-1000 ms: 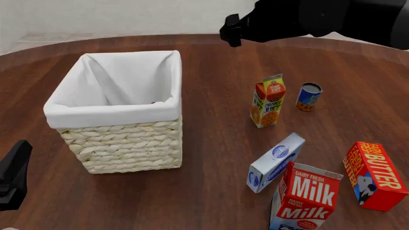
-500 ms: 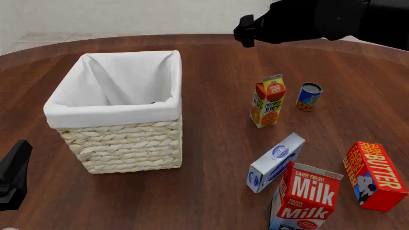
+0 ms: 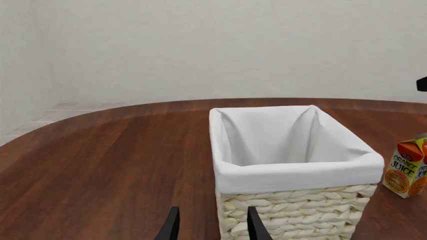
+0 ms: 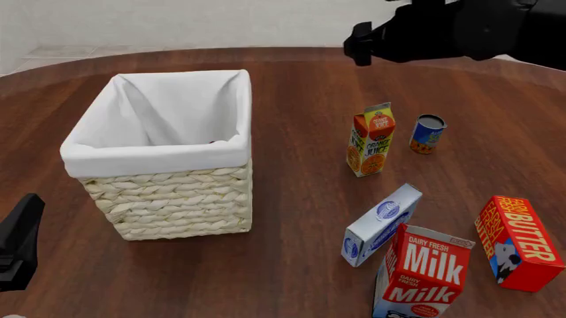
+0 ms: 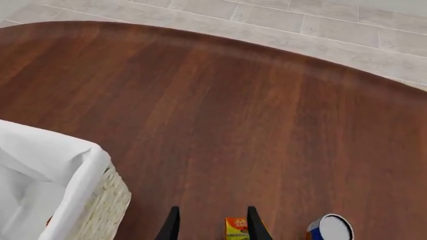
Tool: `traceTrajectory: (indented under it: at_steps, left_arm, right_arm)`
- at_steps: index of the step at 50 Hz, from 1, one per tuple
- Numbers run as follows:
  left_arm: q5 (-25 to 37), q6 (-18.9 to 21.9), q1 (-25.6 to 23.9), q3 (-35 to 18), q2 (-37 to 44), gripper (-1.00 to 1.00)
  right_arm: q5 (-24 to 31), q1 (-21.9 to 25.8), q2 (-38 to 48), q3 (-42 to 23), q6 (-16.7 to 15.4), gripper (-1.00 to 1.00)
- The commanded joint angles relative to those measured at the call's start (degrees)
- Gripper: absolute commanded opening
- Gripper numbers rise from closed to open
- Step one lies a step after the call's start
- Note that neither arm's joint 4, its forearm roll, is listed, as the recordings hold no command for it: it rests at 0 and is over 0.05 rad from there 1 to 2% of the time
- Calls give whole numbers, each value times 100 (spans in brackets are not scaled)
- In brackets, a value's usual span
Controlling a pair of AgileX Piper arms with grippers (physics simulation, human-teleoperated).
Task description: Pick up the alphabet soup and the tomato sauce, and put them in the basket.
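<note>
Right pincer (image 4: 358, 45) farther right, fingers apart; basket (image 4: 159, 154) contents hardly visible

The basket (image 4: 168, 156) walls hide nearly all its contents.

We see a round table (image 4: 292, 79) of dark reddish-brown wood with a visible grain and a soft sheen. Beyond its curved far edge lies a floor (image 5: 347, 35) of pale grey tiles laid in long rows. Behind that stands a plain, off-white wall (image 3: 220, 45), meeting a second wall at a corner on the left. The light is even and soft.
</note>
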Motion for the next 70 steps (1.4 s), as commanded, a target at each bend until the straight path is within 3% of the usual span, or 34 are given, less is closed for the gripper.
traceTrajectory:
  at_steps: [1,70]
  left_arm:
    - [0,0,0,0,0,100]
    - [0,0,0,0,0,100]
  right_arm:
    - [-58,-178,-59,104,-12,100]
    - [-435,-1402,-324,717,-67,100]
